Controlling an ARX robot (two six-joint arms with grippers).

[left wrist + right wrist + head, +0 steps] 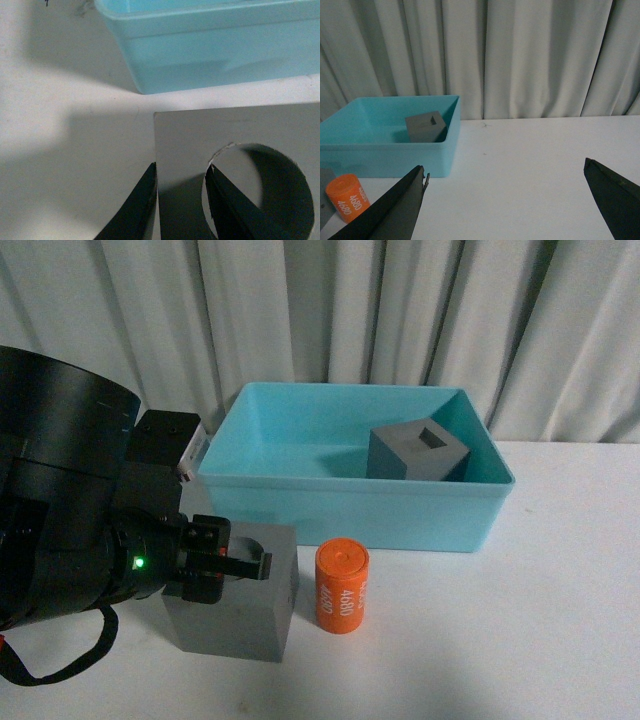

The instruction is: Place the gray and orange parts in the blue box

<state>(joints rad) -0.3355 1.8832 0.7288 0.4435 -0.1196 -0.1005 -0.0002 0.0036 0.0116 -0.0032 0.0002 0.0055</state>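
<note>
**Left claw grips the round-recess cube**

Your left gripper (181, 167) is clenched on one wall of the matte gray cube with the round recess (250, 615), one finger outside and one inside the hole. The cube stands on the white table (520, 640), just in front of the light-blue plastic box (350, 505) and beside the orange cylinder (342, 588). Your right gripper (504, 166) gapes wide, well apart.
</note>
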